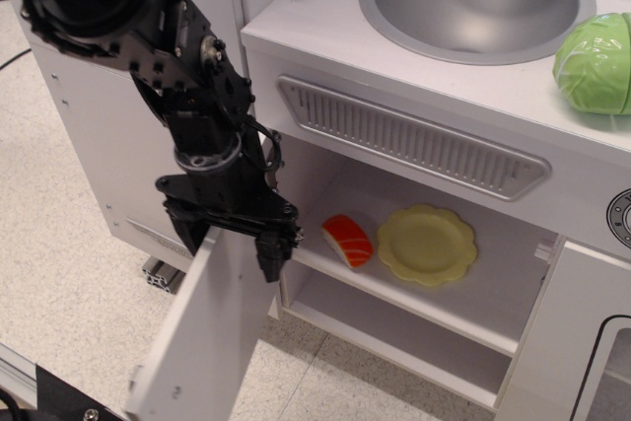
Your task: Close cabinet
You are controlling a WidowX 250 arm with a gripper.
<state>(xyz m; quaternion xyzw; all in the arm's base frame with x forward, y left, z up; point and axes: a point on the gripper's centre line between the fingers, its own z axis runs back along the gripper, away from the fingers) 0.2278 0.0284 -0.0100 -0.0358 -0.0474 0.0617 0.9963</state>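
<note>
The white cabinet [414, 293] stands open under the counter, with one inner shelf. Its flat white door [207, 332] is swung out to the lower left, with the inner face showing. The handle is hidden. My black gripper [233, 245] hangs at the door's top edge near the hinge side. Its fingers [272, 257] are spread apart, and the door edge seems to lie between them. They grip nothing.
A salmon sushi piece [348, 241] and a yellow plate [427, 244] lie on the shelf. A steel sink [476, 2] and a green cabbage [595, 61] are on the counter. A door with a black-outlined window [582, 342] is at the right. Speckled floor lies below.
</note>
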